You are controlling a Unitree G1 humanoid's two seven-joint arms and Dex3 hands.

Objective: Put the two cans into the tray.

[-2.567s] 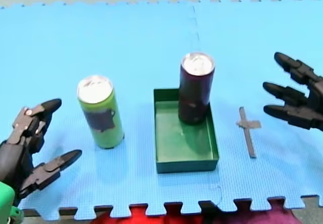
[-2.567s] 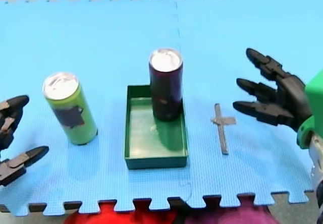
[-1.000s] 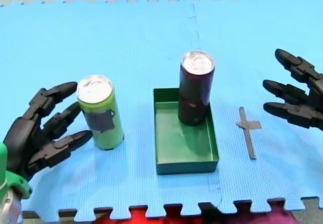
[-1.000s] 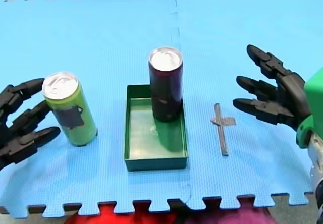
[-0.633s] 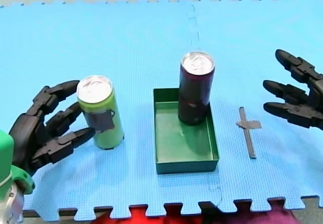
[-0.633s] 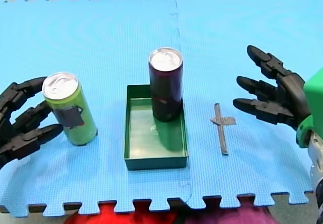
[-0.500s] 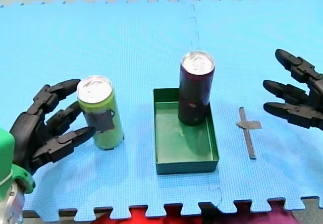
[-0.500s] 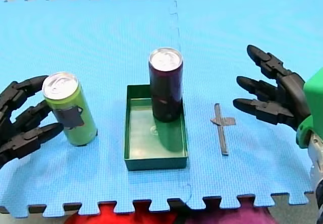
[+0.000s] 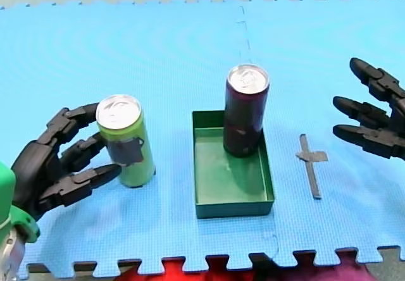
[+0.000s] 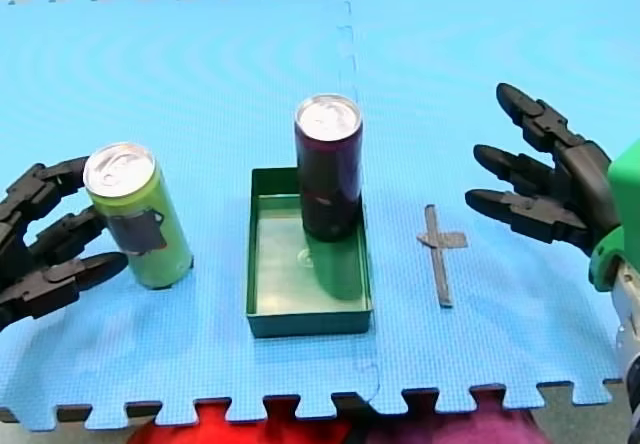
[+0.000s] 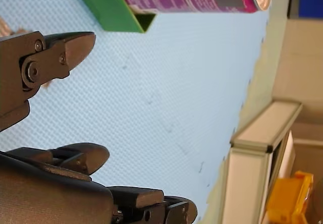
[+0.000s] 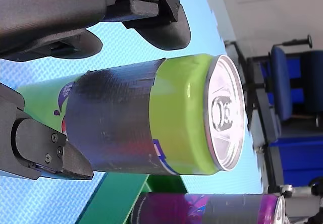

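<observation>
The purple can point(image 9: 245, 113) already stood in the tray point(image 9: 233, 209). The green can point(image 9: 126, 143) stood on the mat point(image 9: 158, 53), gripped inside the curled fingers of the left hand point(image 9: 54, 164), not yet lifted. The right hand point(image 9: 373, 126) was empty, far from both.

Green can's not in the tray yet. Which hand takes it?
Left. The left hand is right at the green can, on the mat left of the tray. The right hand is across the tray, past the purple can.
</observation>
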